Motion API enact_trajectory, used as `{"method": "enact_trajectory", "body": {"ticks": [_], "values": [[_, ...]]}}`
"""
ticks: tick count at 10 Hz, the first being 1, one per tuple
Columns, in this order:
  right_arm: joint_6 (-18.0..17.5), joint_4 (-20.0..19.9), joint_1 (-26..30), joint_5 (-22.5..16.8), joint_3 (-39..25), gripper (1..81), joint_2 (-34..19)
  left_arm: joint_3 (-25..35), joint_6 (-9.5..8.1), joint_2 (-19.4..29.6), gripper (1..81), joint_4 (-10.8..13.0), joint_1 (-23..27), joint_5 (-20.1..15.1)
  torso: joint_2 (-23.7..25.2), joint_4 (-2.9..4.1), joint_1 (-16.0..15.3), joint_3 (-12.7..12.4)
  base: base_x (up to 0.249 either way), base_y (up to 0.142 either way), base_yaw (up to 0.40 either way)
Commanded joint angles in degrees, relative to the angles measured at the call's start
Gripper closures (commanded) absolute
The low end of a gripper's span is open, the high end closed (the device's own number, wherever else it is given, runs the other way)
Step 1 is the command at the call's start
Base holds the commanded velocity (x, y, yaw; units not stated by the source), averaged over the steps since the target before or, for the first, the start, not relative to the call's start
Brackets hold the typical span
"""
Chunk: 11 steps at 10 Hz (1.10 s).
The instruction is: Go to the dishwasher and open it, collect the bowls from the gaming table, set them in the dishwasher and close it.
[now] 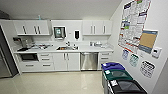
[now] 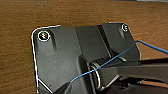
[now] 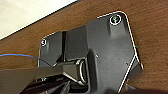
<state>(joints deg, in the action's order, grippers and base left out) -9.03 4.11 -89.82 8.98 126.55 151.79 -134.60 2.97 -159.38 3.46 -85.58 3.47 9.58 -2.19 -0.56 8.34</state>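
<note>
The dishwasher [image 1: 89,61] is a stainless-steel front set under the white counter, right of centre on the far wall of a small kitchen. Its door is shut, with a bar handle along its top edge. It stands some way ahead of me across the shiny floor. The bowls and the gaming table are out of view. Both wrist views look past the robot's own dark plate at a brown wood-grain surface.
White cabinets [image 1: 66,61] flank the dishwasher, with a sink [image 1: 64,48] in the counter above. Three bins [image 1: 117,76] with blue, green and black lids line the right wall below posters. A dark tall appliance [image 1: 4,56] stands at the left. Pale floor [image 1: 55,82] lies ahead.
</note>
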Motion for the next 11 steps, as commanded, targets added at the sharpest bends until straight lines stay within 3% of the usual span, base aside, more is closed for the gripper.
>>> {"method": "enact_trajectory", "body": {"ticks": [1, 11], "values": [[0.16, 0.81, 2.93, -2.4, -0.44, 1.0, -1.55, 0.65, 0.1, 0.81, 1.0, 0.14, 3.09, -2.51, 0.0, 0.0, 0.0, 0.0, 0.218, 0.0, 0.0], [0.16, 1.17, 3.37, -2.48, 0.09, 1.0, -1.37, 0.56, 0.1, 0.2, 1.0, 0.14, 3.09, -2.51, -0.02, 0.0, -0.02, 0.0, 0.188, 0.0, 0.0]]}}
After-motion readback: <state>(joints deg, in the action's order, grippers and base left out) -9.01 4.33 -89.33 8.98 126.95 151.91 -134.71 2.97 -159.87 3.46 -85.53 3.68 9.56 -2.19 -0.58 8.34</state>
